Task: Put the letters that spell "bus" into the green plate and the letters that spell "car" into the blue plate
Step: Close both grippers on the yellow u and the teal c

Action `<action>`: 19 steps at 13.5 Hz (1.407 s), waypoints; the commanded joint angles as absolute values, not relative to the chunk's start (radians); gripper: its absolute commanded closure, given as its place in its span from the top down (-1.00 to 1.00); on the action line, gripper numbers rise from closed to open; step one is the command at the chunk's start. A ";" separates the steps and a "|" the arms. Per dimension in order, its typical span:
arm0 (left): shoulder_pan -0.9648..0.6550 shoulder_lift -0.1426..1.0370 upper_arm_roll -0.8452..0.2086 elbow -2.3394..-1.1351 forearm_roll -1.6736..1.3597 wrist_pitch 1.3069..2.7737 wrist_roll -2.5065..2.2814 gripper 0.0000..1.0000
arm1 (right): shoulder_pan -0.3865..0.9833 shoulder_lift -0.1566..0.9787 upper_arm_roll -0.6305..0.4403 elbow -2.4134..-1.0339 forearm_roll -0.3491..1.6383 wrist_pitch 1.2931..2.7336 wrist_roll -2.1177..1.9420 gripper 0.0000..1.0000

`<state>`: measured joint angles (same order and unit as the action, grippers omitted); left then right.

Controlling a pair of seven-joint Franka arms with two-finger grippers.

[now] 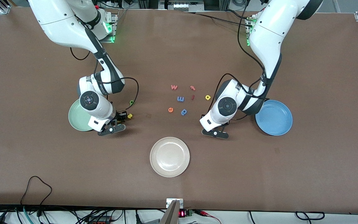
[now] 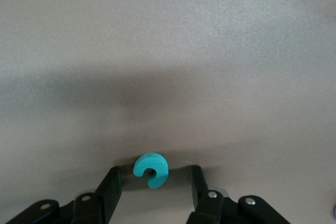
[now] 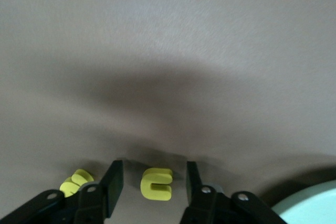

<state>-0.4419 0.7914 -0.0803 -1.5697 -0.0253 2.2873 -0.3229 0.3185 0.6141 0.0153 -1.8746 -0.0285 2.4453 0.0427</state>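
Note:
My left gripper is low over the table beside the blue plate, open, with a teal c lying between its fingers and a gap on each side. In the front view the left gripper hides the c. My right gripper is down at the edge of the green plate, open around a yellow u without touching it. A yellow s lies just outside one finger. The s and a green b lie next to the right gripper. A yellow a lies near the left arm.
A white plate sits nearer the front camera, mid-table. Loose letters lie between the arms: a pinkish-red w, a blue m, an orange e, a blue p and two small red pieces. The green plate's rim shows in the right wrist view.

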 commanded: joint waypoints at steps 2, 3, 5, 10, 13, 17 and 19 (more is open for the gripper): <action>-0.454 0.819 -0.069 -1.545 -0.035 2.289 -0.311 -0.04 | 0.328 0.601 0.011 -1.907 -0.048 2.461 0.057 0.08; -0.454 0.819 -0.069 -1.545 -0.035 2.289 -0.311 -0.05 | 0.328 0.597 0.011 -1.910 -0.048 2.459 0.057 0.08; -0.453 0.821 -0.069 -1.545 -0.037 2.289 -0.311 -0.05 | 0.327 0.591 0.011 -1.917 -0.048 2.457 0.049 0.08; -0.453 0.836 -0.067 -1.520 -0.032 2.335 -0.308 -0.03 | 0.325 0.588 0.011 -1.927 -0.048 2.457 0.055 -0.15; -0.453 0.842 -0.067 -1.520 -0.032 2.335 -0.308 -0.03 | 0.325 0.591 0.011 -1.921 -0.048 2.462 0.054 -0.55; -0.443 0.841 -0.066 -1.522 0.024 2.335 -0.305 -0.43 | 0.321 0.591 0.011 -1.914 -0.083 2.465 0.058 -0.74; -0.440 0.839 -0.066 -1.525 0.032 2.333 -0.305 -0.66 | 0.316 0.563 0.011 -1.907 -0.084 2.456 0.048 -0.79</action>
